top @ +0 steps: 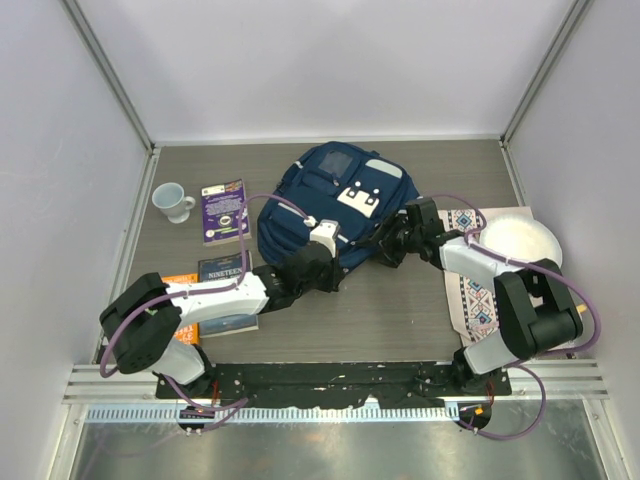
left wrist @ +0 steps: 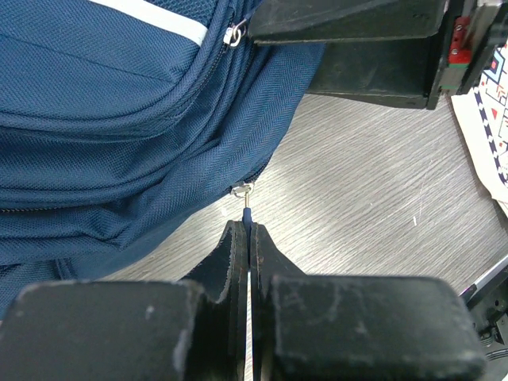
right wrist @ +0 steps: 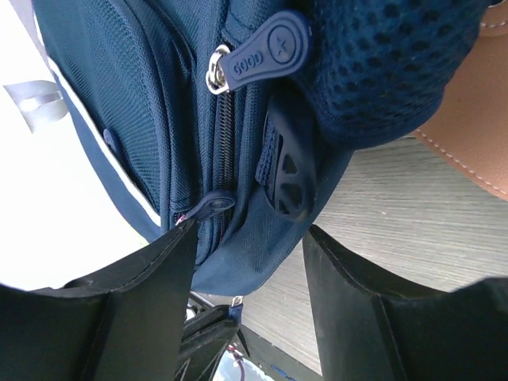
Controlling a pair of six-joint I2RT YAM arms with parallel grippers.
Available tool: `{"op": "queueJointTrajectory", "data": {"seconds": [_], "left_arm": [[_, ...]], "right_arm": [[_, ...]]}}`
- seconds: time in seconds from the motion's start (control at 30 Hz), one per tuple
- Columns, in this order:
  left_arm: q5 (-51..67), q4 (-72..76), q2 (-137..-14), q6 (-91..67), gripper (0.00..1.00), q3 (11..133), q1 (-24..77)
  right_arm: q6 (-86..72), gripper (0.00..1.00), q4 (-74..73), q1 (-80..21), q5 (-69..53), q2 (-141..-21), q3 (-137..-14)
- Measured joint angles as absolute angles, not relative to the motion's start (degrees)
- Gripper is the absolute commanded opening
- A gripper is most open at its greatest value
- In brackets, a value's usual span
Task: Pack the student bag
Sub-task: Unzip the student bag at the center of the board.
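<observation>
Since the student bag (top: 335,195) lies flat in the upper middle of the overhead view and looks zipped up all round, I'd say we're at the unzipping step, nothing packed yet. In its wrist view the left gripper (left wrist: 248,236) is pinched tight on a thin blue zipper pull (left wrist: 248,216) at the bag's lower edge. The right gripper (right wrist: 250,238) has its jaws spread wide with the blue fabric edge between them, up against the bag's side just below the "GOOD" pull tab (right wrist: 266,49).

My worry: that pull is skinny, so a tug could slip it out of the pinch. With nothing pinning the bag, it might also just slide across the table (top: 400,310), toward the mug (top: 172,200) and purple book (top: 224,210) on the left or the plate (top: 520,243) on the right.
</observation>
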State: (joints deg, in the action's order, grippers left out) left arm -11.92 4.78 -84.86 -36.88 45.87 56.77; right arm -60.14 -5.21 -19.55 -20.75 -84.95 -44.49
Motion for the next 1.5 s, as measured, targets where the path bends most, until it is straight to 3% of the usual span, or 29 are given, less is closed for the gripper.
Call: {"op": "queueJointTrajectory", "data": {"seconds": [0.13, 0.23, 0.33, 0.8, 1.23, 1.5], "left_arm": [[-11.92, 4.78, -84.86, -37.04, 0.0, 45.84, 56.77], [-11.92, 4.8, -85.08, -37.08, 0.0, 45.87, 56.77], [-11.9, 5.06, -86.04, -37.21, 0.0, 45.84, 56.77], [-11.73, 13.52, -98.15, -41.85, 0.1, 45.93, 56.84], [-15.59, 17.34, -100.25, -46.5, 0.46, 45.45, 57.87], [-22.57, 21.28, -100.38, -47.88, 0.47, 44.03, 59.77]], "right_arm": [[-60.25, 0.43, -3.68, -19.84, -20.03, -86.37, -44.1], [-60.18, 0.2, -2.04, -19.84, -20.05, -87.15, -44.05], [-60.29, 0.14, -0.86, -19.92, -20.01, -88.12, -44.01], [-60.16, 0.13, -0.12, -20.14, -19.25, -88.64, -42.78], [-60.03, 0.12, 0.6, -20.14, -19.57, -88.64, -42.41], [-59.88, 0.12, 0.86, -20.14, -19.64, -88.12, -42.0]]}}
